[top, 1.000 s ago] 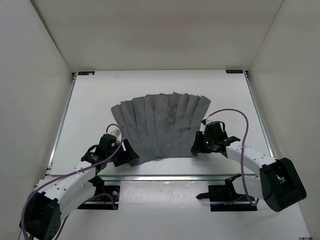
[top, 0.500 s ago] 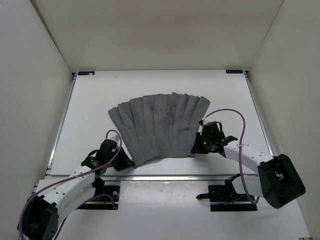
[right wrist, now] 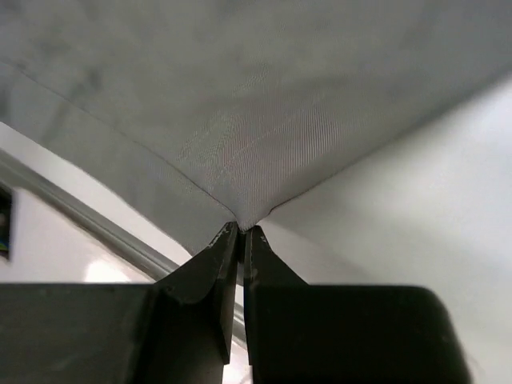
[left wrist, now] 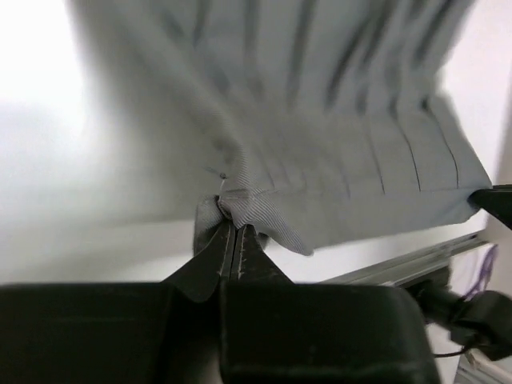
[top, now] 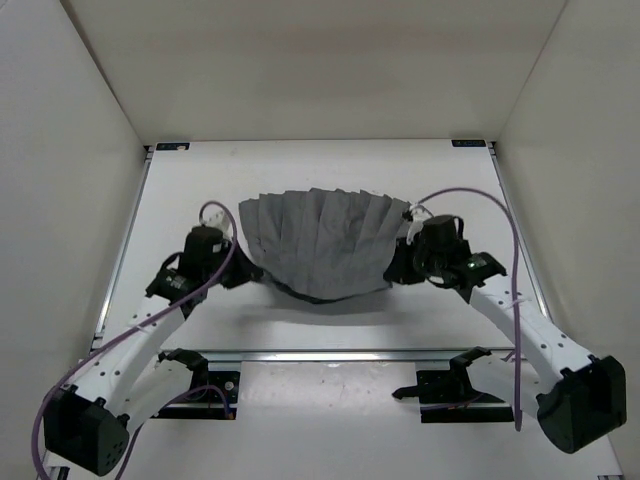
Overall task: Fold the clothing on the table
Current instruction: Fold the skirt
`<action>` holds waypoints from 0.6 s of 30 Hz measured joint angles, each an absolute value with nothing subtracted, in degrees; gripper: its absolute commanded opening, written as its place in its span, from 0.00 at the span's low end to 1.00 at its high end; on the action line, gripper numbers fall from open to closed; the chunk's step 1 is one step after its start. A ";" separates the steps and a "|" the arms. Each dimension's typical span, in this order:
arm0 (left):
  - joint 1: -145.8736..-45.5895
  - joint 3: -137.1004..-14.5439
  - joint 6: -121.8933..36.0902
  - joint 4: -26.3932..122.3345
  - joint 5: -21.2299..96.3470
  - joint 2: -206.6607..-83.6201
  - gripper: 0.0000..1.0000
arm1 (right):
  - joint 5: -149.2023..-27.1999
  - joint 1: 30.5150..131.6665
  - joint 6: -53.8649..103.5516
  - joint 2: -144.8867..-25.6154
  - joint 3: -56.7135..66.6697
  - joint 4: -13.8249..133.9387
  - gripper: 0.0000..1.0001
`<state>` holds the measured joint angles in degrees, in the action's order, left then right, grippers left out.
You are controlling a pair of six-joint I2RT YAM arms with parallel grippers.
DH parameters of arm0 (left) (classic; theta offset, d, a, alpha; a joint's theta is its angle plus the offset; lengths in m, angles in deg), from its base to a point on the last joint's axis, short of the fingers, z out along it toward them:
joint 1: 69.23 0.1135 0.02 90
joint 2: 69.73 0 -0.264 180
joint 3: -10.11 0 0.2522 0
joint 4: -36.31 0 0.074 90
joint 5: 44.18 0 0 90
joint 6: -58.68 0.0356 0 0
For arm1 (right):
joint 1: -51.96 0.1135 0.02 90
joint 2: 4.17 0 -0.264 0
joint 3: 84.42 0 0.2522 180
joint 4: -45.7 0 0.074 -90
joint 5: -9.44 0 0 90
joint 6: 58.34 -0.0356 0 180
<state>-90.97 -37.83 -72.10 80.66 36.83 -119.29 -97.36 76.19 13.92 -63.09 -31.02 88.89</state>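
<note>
The clothing (top: 322, 242), a dark grey pleated skirt, hangs lifted by its two near corners above the white table (top: 180, 200), its near edge sagging in the middle. My left gripper (top: 243, 272) is shut on the skirt's left near corner; the left wrist view shows a bunched fold of the fabric (left wrist: 256, 210) pinched at its fingertips (left wrist: 234, 230). On the other side, my right gripper (top: 396, 270) is shut on the right near corner. In the right wrist view the cloth (right wrist: 240, 120) fans up and away from the closed tips (right wrist: 242, 230).
White walls enclose the table at the back and on both sides. A metal rail (top: 340, 354) runs along the near edge, with the arm bases in front of it. Purple cables (top: 470, 200) loop above both arms.
Both grippers have shut on the skirt's near corners and lifted them up and toward the back. The skirt, flat on the table a second ago, now hangs bunched between them.
</note>
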 measured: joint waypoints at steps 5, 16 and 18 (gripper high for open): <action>-90.99 -56.82 -67.68 81.71 39.19 -121.57 0.00 | -99.02 73.44 18.88 -59.79 -12.33 93.44 0.00; -83.54 -78.48 -61.28 82.06 37.81 -125.98 0.00 | -101.44 72.24 22.38 -64.90 12.54 98.18 0.00; -82.25 -80.01 -60.21 81.84 37.68 -130.46 0.00 | -102.56 70.84 23.01 -70.19 15.84 98.12 0.00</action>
<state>-82.25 -80.01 -60.21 81.84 37.68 -130.46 -102.56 70.84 23.01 -70.19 15.84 98.12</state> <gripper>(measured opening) 0.022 0.023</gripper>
